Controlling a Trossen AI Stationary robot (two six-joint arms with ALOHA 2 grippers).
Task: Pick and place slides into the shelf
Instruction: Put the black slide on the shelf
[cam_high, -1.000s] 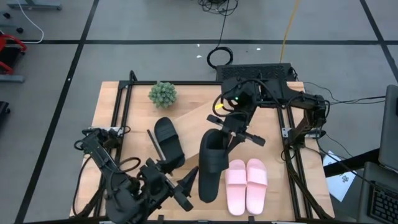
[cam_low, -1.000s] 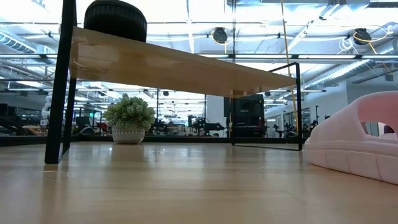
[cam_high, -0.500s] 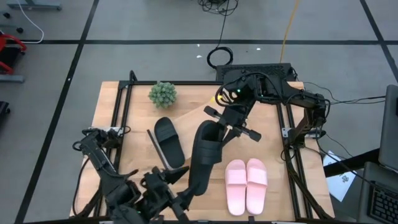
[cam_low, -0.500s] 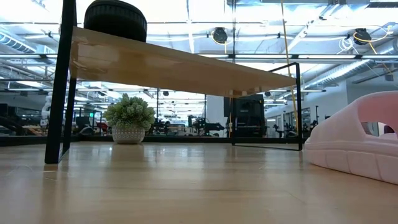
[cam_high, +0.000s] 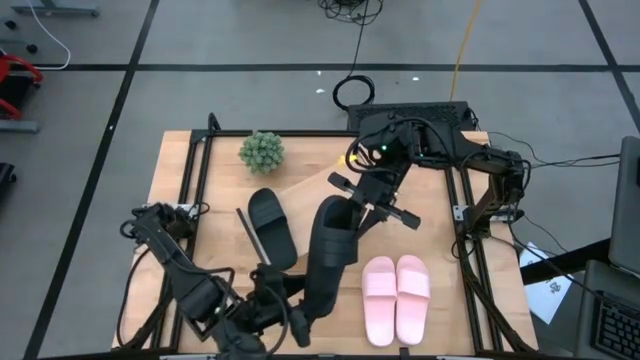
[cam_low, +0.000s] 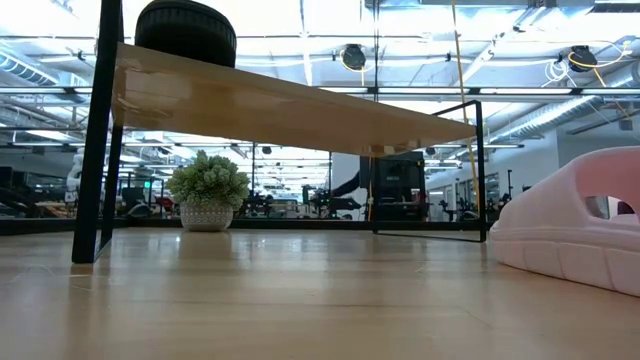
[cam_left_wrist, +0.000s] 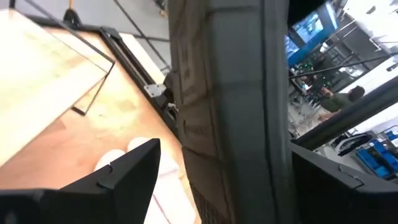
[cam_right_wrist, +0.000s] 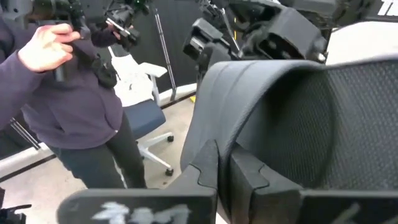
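Note:
One black slide (cam_high: 325, 255) hangs slanted above the table, with my right gripper (cam_high: 352, 222) shut on its strap end. Its lower end (cam_left_wrist: 230, 124) reaches between the fingers of my left gripper (cam_high: 298, 312), which is open. Those fingers stand on either side of the sole, with a gap showing at one side. A second black slide (cam_high: 272, 228) lies sole-down on the shelf (cam_low: 300, 110), also seen from table height (cam_low: 185, 30). The pink pair (cam_high: 397, 298) rests on the table at the near right. My right gripper pinches the edge of the black slide's strap (cam_right_wrist: 214, 143) between its two shut fingers (cam_right_wrist: 249, 177). They come from the table's far right side, nearly level. The slide is lifted clear and slants down toward the near left.
A small potted plant (cam_high: 261, 150) stands at the far left of the table. Black frame rails (cam_high: 195, 170) run along both table sides. A person in a dark top (cam_right_wrist: 68, 99) stands beyond the table. The pink slide (cam_low: 575, 230) fills the low view's right.
The held black slide's lower end has swung toward the table's left while its strap end stayed in my right gripper. My left gripper has rolled and sunk a little near the table's near edge, and the slide's lower end now lies between its open fingers.

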